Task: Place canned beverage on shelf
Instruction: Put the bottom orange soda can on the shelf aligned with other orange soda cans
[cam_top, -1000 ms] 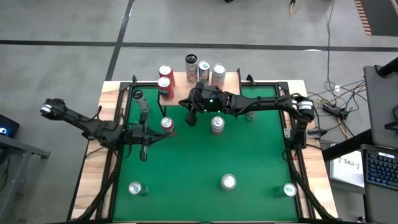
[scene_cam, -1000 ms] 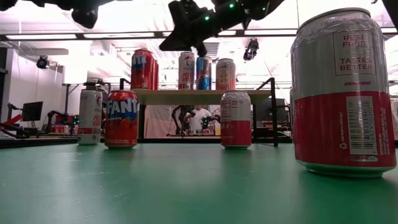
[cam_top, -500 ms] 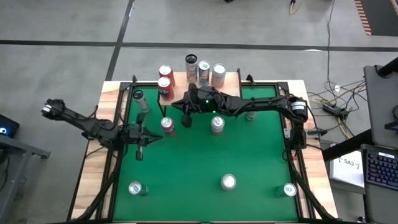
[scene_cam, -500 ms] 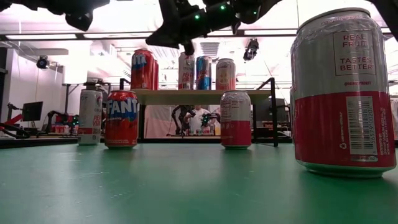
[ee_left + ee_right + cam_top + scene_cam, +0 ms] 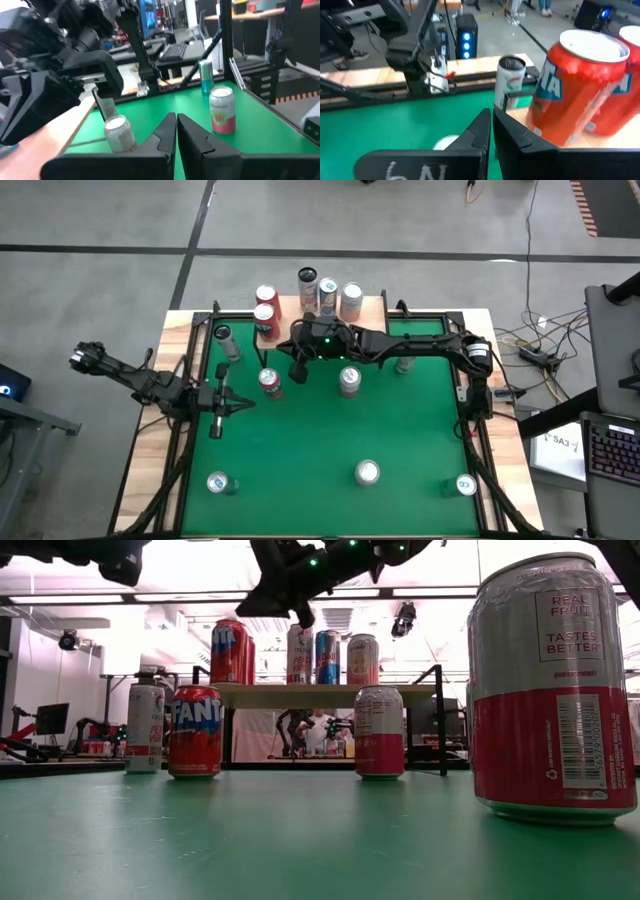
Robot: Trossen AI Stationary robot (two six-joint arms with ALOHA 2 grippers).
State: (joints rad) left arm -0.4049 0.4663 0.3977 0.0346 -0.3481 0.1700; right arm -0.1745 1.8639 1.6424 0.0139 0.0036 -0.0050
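Observation:
The shelf (image 5: 290,317) stands at the table's far middle, with several upright cans on it, among them a red Fanta can (image 5: 580,90) at its left end. More cans stand on the green table: a red Fanta can (image 5: 270,381) and a silver-and-pink can (image 5: 348,380) just in front of the shelf. My right gripper (image 5: 490,114) hovers shut and empty by the shelf's near left corner, pointing toward the table's left (image 5: 292,352). My left gripper (image 5: 176,116) is shut and empty near the left edge (image 5: 235,404), pointing right, above the table.
A silver can (image 5: 222,335) stands at the far left, and another (image 5: 403,364) is half hidden under the right arm. Three cans (image 5: 218,482), (image 5: 367,472), (image 5: 464,485) stand along the near side. Black frame posts (image 5: 440,720) flank the shelf. Open green mat lies in the middle.
My left gripper has drawn back toward the table's left edge, away from the red Fanta can on the table, rolling a little as it went. My right gripper has slid toward the table's left along the shelf's near edge. Both stayed shut. No can has moved.

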